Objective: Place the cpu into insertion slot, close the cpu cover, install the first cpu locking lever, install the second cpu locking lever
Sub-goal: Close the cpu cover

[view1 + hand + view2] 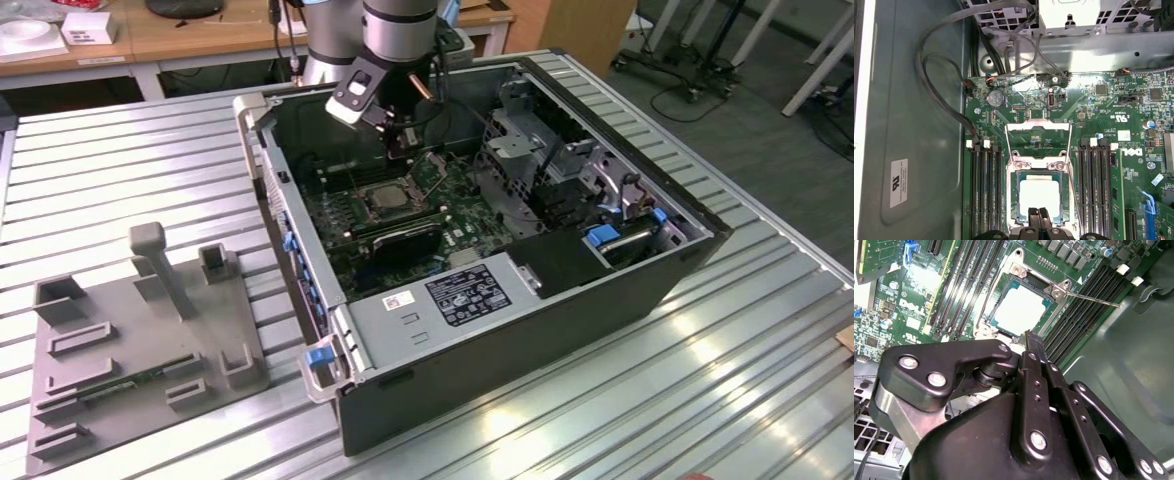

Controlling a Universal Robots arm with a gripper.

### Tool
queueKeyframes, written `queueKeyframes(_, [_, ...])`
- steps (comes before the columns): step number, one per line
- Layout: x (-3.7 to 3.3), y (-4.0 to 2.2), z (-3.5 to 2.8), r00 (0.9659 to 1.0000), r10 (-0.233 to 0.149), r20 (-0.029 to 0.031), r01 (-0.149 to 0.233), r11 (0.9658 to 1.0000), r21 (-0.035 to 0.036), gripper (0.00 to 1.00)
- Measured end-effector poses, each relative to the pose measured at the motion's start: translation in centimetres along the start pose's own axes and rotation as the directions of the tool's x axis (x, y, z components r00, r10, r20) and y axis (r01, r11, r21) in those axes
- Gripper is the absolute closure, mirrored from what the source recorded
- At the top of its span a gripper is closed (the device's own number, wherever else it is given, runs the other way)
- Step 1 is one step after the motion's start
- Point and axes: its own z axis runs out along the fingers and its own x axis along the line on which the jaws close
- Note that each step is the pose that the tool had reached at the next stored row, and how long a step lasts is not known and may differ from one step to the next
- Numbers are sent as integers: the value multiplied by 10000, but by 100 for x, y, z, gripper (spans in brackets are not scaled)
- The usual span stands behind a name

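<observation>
The tabletop is a silver metal surface with long ribs. An open dark computer case lies on its side on it. Near it, toward the exterior view's left, lies a grey fixture plate with upright holders.

Stickers and print, by location:
- White sticker with dark print, on the grey case wall, first wrist view: wording cannot be read.
- Black label with white print, on the metal cover, exterior view: not legible.
- White lettering on the green board: possibly a maker's mark.
</observation>
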Motion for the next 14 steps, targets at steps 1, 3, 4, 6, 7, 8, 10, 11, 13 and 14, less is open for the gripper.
queueKeyframes(1, [0, 0, 0, 10000, 0, 0, 0, 10000, 0, 89])
queueKeyframes(3, [0, 7, -1, 10000, -2, 1, 2, 10000, 1, 89])
queueKeyframes(4, [0, 14, -1, 10000, -1, 2, 1, 10000, 2, 89])
queueKeyframes(6, [1, 38, 1, 10000, 0, 1, 0, 10000, 1, 89])
queueKeyframes(7, [1, 53, 2, 10000, 0, 0, 0, 10000, 1, 89])
queueKeyframes(8, [1, 73, 3, 10000, 1, 1, -1, 10000, 1, 89])
queueKeyframes(10, [2, 118, 6, 10000, 0, 0, 0, 10000, 0, 89])
queueKeyframes(11, [2, 141, 7, 10000, -1, 0, 1, 10000, 1, 89])
queueKeyframes(13, [3, 182, 10, 10000, 1, 0, -1, 10000, 0, 89])
queueKeyframes(14, [3, 200, 11, 10000, 1, 0, -1, 10000, 0, 89])
